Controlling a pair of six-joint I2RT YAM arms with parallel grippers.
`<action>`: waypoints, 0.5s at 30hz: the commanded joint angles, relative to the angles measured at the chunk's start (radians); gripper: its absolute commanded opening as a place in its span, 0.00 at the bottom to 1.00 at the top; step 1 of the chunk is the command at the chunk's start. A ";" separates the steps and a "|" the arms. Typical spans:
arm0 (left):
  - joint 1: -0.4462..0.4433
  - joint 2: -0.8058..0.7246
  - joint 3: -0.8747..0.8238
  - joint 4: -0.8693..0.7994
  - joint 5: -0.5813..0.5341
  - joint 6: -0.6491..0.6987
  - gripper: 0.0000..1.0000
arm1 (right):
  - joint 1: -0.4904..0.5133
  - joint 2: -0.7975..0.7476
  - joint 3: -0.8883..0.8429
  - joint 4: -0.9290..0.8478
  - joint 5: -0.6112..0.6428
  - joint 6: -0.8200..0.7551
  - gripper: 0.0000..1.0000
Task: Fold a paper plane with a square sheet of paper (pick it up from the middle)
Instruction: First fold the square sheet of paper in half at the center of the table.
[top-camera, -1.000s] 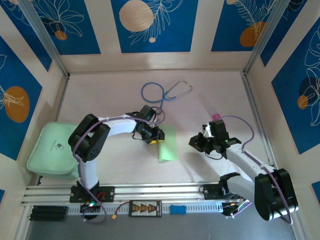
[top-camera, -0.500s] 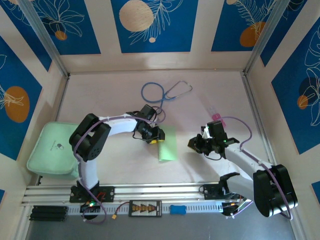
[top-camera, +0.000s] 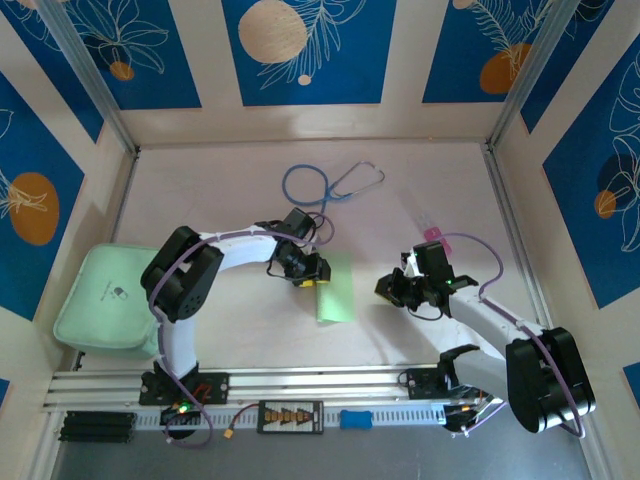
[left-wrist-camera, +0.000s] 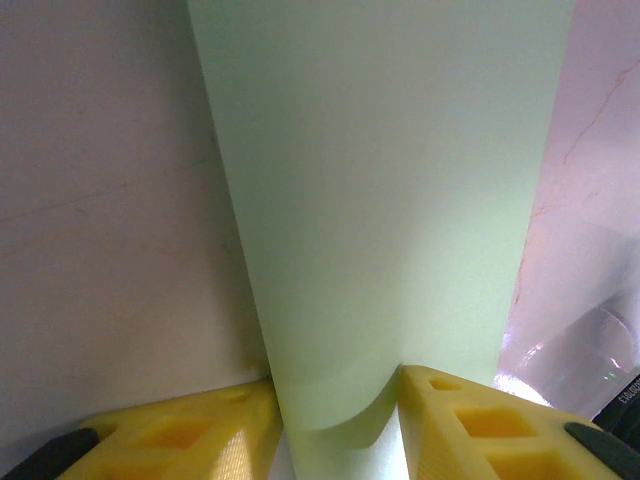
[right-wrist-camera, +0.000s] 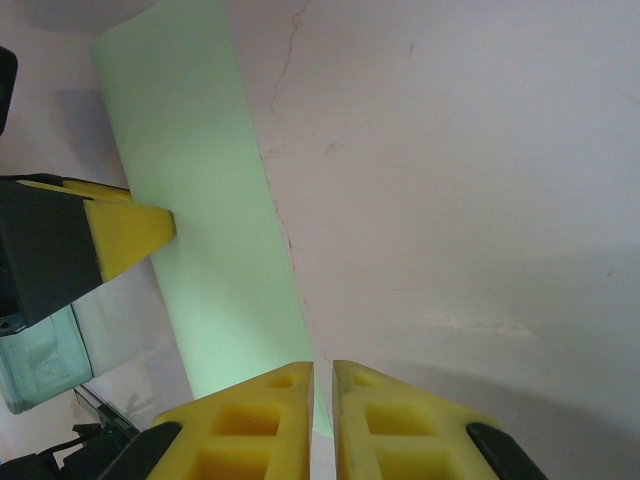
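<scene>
The square sheet of paper lies in the middle of the table as a narrow pale green strip, folded over on itself. My left gripper is at its left edge. In the left wrist view the paper bows up between the two yellow fingers of the left gripper and touches both, the jaws standing partway apart around it. My right gripper hovers just right of the strip, shut and empty. In the right wrist view its tips sit over the edge of the paper, and the left gripper's fingertip rests on the far edge.
A mint-green plastic bin stands at the left edge of the table. A blue stethoscope is behind the paper, and a small pink object sits behind the right arm. A metal rail runs along the near edge.
The right gripper has edged slightly left towards the paper. The left gripper and the paper have stayed where they were.
</scene>
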 joint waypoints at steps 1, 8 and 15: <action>0.002 0.097 -0.038 -0.027 -0.149 -0.001 0.43 | 0.005 0.001 0.001 -0.004 -0.024 0.010 0.15; 0.002 0.103 -0.038 -0.016 -0.142 -0.016 0.43 | 0.007 0.001 0.001 -0.002 -0.024 0.012 0.15; 0.002 0.111 -0.024 -0.030 -0.137 -0.004 0.43 | 0.010 0.006 0.002 -0.001 -0.020 0.012 0.15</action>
